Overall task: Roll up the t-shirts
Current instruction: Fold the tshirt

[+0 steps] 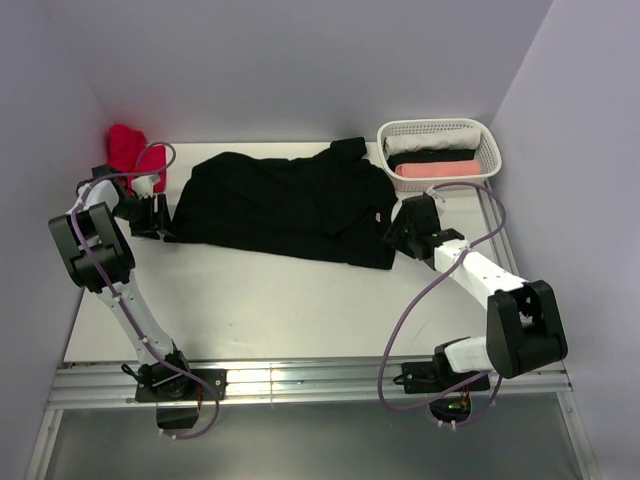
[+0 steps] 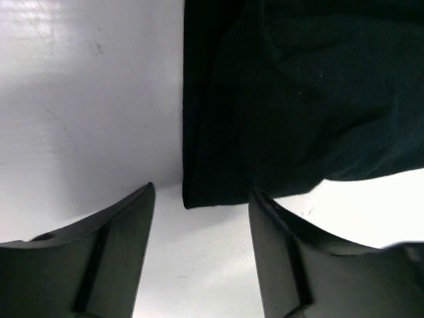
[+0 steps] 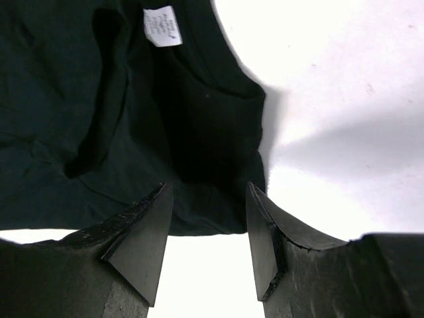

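The two arms rise from the 6 o'clock edge of the white counter [image 1: 280,300] and reach outward to either end of the black t-shirt [image 1: 285,205]. The shirt lies spread and somewhat rumpled across the far half of the counter, running from 9 o'clock to 3 o'clock.

The left tool [image 1: 165,215] sits low at the shirt's 9 o'clock end. In the left wrist view its jaws stand well apart and grip nothing, and a folded corner of the black cloth lies on the counter just beyond the tips.

The right tool [image 1: 395,230] sits at the shirt's 4 o'clock corner. Its jaws are likewise spread and empty, and the shirt's hem lies just past them. A small white tag [image 3: 162,25] shows on the cloth farther on in the right wrist view.

Beyond the shirt, at 1 o'clock, a white slatted basket [image 1: 437,125] holds rolled cloths [image 1: 435,168] in white, black and salmon pink. At 10 o'clock, against the back corner, a red cloth [image 1: 130,150] lies bunched, just behind the left arm's wrist.
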You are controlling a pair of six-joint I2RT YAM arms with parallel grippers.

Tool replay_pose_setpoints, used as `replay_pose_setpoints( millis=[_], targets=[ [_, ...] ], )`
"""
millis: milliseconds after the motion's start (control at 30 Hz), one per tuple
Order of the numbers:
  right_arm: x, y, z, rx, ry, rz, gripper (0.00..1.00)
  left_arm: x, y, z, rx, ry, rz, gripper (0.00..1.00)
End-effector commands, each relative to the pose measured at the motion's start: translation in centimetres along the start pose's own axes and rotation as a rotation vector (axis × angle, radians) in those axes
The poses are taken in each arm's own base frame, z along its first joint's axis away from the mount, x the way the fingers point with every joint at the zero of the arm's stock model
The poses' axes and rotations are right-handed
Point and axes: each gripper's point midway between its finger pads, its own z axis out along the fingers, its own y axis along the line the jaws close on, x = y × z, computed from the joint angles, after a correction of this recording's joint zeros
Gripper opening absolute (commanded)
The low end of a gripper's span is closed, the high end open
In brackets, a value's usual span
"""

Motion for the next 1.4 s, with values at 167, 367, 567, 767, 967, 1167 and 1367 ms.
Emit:
replay_pose_setpoints(
  millis=[167,367,567,767,967,1167,1367],
  targets=[
    [0.2,2.2,0.8,-0.096,-0.009,0.009,0.55,-0.9,0.1,1.4,0.029,0.003,-0.001,0.53],
    [0.4,2.6,0.8,-0.116,-0.005,0.01,0.56,-1.1,-0.4,2.1,0.015,0.017,0.006,0.39],
    [1.2,3.1,0.4,-0.137,0.021,-0.027,0.59,-1.3,-0.4,1.9,0.009,0.008,0.002,0.16],
    [3.3,2.5,0.8,-0.079,0.054,-0.06,0.63,-1.7,-0.9,1.2,0.005,-0.013,0.022,0.0],
    [4.7,0.4,1.6,0.037,0.068,-0.074,0.63,-1.9,-1.2,1.0,0.004,-0.024,0.032,0.0],
    [5.0,-0.9,1.3,0.082,0.056,-0.059,0.64,-2.1,-1.3,0.8,-0.002,-0.035,0.04,0.0],
    [5.3,-0.4,0.9,0.035,0.06,-0.055,0.66,-2.3,-1.5,0.8,-0.006,-0.037,0.046,0.0]
  ],
)
